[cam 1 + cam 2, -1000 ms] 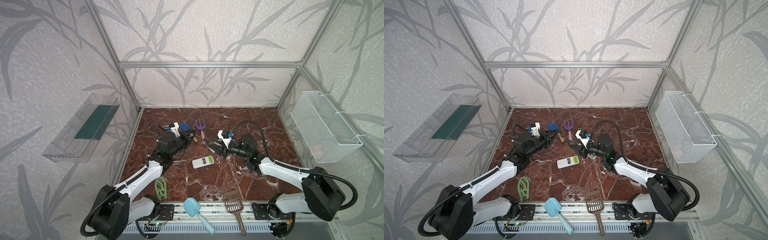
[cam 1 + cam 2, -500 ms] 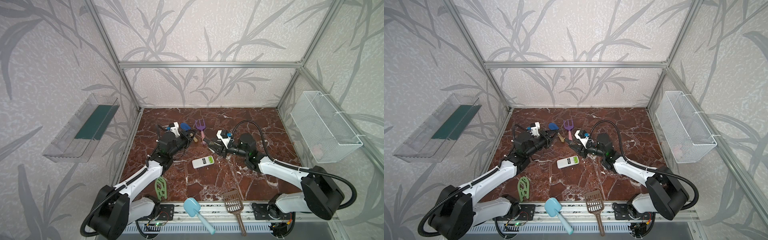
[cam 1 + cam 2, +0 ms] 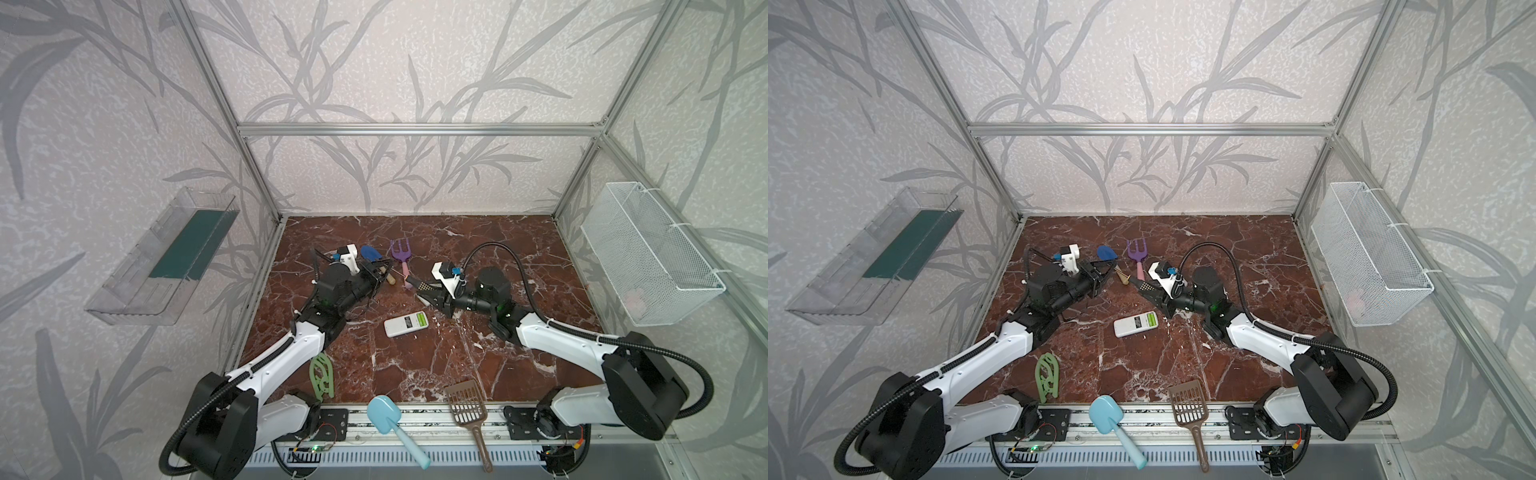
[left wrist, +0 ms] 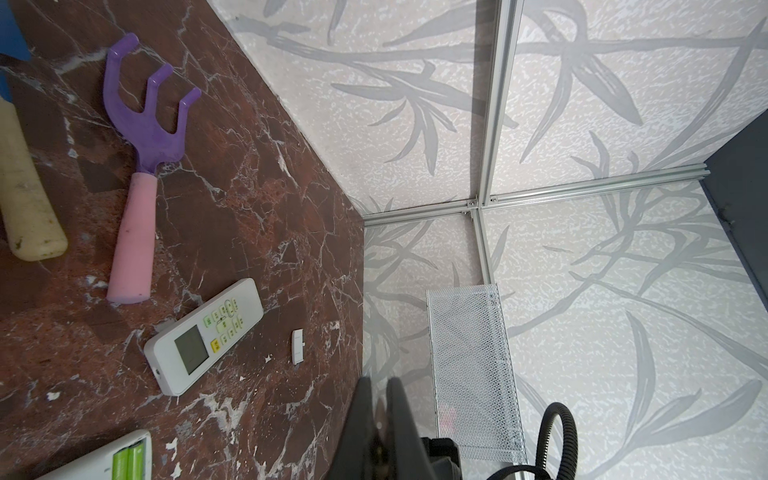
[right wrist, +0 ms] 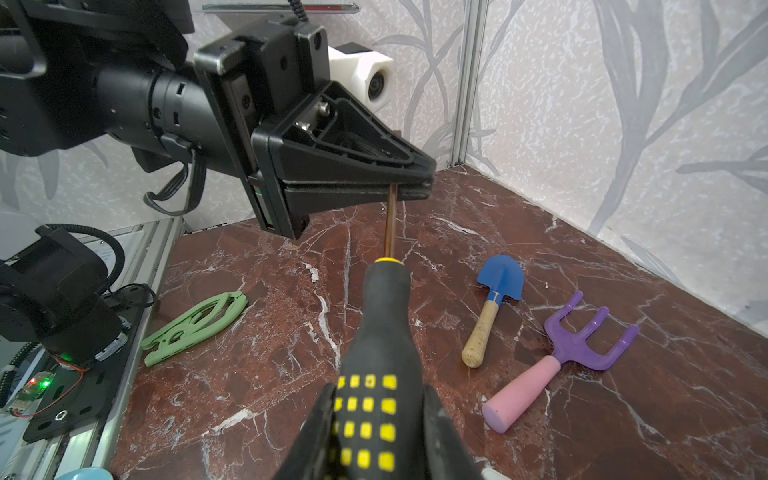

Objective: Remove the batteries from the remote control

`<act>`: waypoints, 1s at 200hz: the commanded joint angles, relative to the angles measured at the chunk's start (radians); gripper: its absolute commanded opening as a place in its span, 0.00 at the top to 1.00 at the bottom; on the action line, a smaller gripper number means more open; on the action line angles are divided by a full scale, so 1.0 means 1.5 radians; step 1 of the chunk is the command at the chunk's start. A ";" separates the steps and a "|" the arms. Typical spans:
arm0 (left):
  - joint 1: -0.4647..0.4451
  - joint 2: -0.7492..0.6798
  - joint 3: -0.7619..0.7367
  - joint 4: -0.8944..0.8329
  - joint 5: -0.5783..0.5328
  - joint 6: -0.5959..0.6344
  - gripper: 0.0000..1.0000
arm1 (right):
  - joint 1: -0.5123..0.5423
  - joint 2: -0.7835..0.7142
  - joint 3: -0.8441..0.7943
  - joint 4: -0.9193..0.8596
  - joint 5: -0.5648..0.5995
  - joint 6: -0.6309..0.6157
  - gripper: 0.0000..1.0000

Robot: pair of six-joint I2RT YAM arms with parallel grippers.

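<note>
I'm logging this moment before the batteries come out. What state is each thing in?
screwdriver: in the air, held at both ends.
left gripper: shut on the screwdriver's metal shaft.
right gripper: closed on the screwdriver's handle.
remote: back up, battery cover off.
batteries: two seated in the open remote.
second remote: lying face up, buttons showing.

The right gripper [image 5: 378, 397] edges toward the left gripper [image 5: 419, 185], its jaws closing onto the screwdriver [image 5: 382, 328] handle.
</note>
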 commanded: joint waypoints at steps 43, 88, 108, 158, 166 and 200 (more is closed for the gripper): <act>0.004 -0.020 0.020 -0.098 -0.007 0.083 0.78 | 0.031 -0.053 0.041 -0.162 0.044 -0.114 1.00; 0.028 -0.067 0.055 -0.257 -0.066 0.175 0.06 | 0.087 -0.104 0.047 -0.318 0.190 -0.194 1.00; 0.032 -0.088 0.092 -0.359 -0.117 0.244 0.01 | 0.113 -0.125 0.048 -0.367 0.266 -0.211 1.00; 0.033 -0.097 0.151 -0.515 -0.212 0.374 0.01 | 0.160 -0.172 0.027 -0.412 0.390 -0.234 1.00; 0.033 -0.093 0.157 -0.528 -0.212 0.394 0.02 | 0.162 -0.177 0.027 -0.421 0.397 -0.234 1.00; 0.030 -0.041 0.203 -0.606 -0.198 0.521 0.02 | 0.163 -0.178 0.073 -0.522 0.425 -0.159 1.00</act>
